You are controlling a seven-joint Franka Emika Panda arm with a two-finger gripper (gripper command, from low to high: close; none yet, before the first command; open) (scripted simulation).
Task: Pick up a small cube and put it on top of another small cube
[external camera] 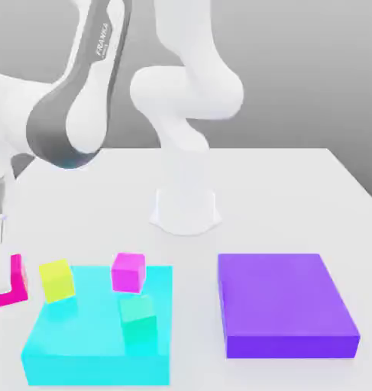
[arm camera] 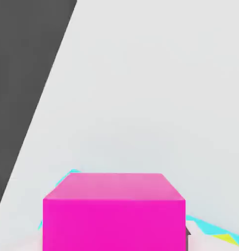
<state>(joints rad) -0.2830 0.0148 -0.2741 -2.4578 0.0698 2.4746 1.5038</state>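
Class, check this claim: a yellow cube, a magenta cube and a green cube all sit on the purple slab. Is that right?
Not quite. The yellow cube, magenta cube and green cube sit on the cyan slab, not the purple slab, as the exterior view shows.

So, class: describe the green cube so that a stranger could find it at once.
Start at the flat cyan slab on the exterior view's left. Three small cubes appear over it; the green cube is nearest the camera, in front of the magenta cube and the yellow cube. It alone is teal-green.

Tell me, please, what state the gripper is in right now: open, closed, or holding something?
Gripper: closed on the hot-pink cube, at the exterior view's left edge beside the cyan block.
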